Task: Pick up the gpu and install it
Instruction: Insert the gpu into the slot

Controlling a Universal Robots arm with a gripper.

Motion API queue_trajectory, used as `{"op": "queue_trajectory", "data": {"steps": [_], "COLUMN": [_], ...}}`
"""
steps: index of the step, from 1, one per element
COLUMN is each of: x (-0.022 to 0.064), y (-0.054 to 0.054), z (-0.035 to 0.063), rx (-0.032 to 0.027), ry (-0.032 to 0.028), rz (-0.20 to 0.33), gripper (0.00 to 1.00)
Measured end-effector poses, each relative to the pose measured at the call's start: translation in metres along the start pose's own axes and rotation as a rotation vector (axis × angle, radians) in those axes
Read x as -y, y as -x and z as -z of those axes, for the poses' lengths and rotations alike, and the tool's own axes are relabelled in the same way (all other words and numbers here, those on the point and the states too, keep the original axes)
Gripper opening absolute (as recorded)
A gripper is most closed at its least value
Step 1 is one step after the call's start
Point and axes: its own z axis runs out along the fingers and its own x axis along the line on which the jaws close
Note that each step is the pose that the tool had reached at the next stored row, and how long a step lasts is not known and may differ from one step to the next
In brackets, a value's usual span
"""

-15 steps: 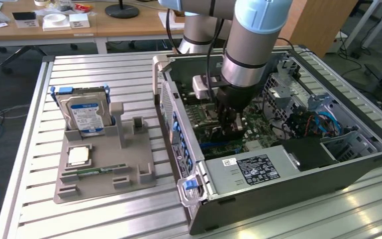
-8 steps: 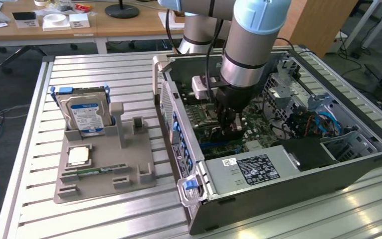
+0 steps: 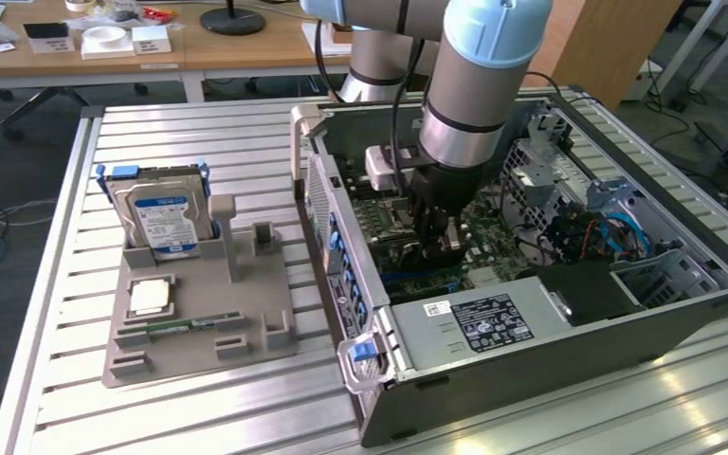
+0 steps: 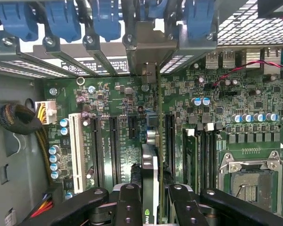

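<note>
Gripper holds the gpu (edge-on) over the motherboard.

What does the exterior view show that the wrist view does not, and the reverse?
Exterior view: the grey parts holder with the hard drive standing in it, beside the open computer case.
Wrist view: the expansion slots, the empty CPU socket and the gpu edge-on between the fingers.
Both: the gripper low over the motherboard.

- The arm's tool reaches down into the open computer case on the bench.
- Left of the case, a grey holder carries 1 upright hard drive.
</note>
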Motion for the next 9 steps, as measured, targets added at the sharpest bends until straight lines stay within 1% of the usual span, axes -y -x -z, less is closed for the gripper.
{"op": "queue_trajectory", "data": {"steps": [9], "x": [-0.0005], "y": [0.0007], "z": [-0.0012], "rx": [0.0003], "ry": [0.0], "rz": [-0.001], "gripper": [0.27]}}
